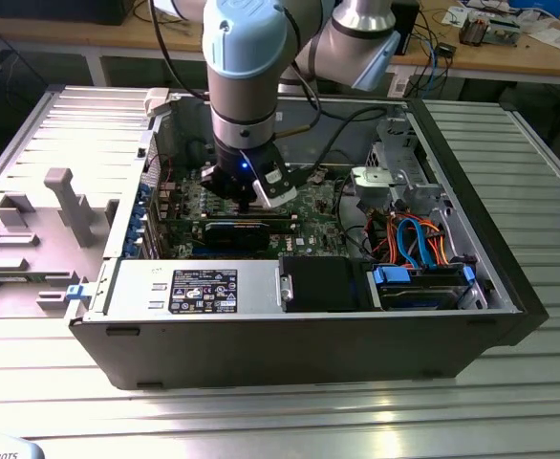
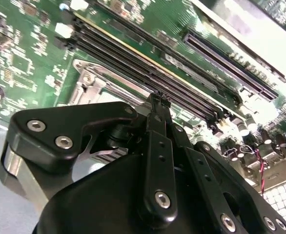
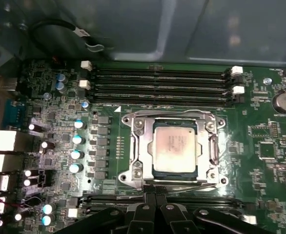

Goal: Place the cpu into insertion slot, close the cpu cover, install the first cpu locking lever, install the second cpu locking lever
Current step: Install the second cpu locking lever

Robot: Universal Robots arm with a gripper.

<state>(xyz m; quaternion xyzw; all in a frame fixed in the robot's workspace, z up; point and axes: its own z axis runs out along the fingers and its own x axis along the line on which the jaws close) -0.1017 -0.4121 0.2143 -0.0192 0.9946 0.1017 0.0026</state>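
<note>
While the claw hovers pinched shut and empty, the cpu lies flat, square in the insertion slot

Silver-topped cpu seated flat in insertion slot; cpu cover closed around it.

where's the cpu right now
In the first wrist view the cpu sits in the socket under the closed cover, between memory slots, just beyond the gripper.

Arm: silver-grey cylindrical links with pale blue joint caps; black cable runs along it. Small blue light at wrist. Black matte gripper: linkage bars fastened with silver round-head screws.
</note>
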